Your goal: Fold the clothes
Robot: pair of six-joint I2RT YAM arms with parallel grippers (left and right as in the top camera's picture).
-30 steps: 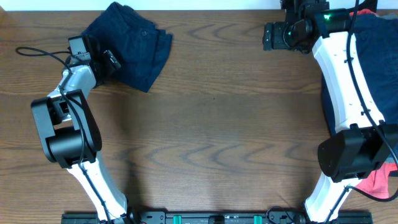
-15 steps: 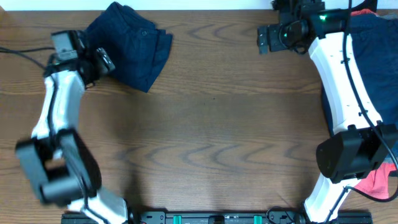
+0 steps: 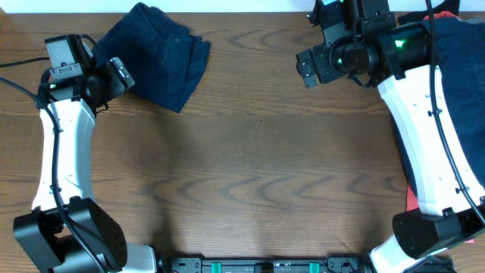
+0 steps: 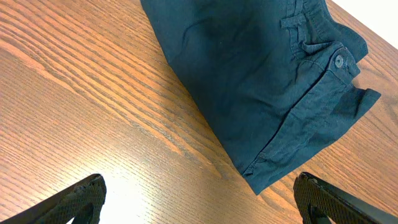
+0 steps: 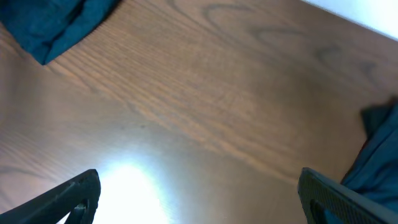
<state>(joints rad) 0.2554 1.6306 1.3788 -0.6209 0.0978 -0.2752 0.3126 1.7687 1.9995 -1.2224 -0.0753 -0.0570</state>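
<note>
Left gripper open and empty, just beside the folded shorts.
Shorts lie at its 3 o'clock overhead, long axis 11-to-5; right gripper, also open, is well apart.

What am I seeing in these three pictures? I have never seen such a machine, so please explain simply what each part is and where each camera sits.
You see two white robot arms at a wooden table. The wide picture comes from a camera above. The other two come from cameras on the wrists, so the dark tips at their bottom corners are each arm's own fingers. The left tool is open and holds nothing; it sits beside folded navy shorts, whose button shows in its wrist picture. The right tool is also open and empty, above bare wood. At the right edge lies a pile of blue clothes, partly hidden behind the arm.
</note>
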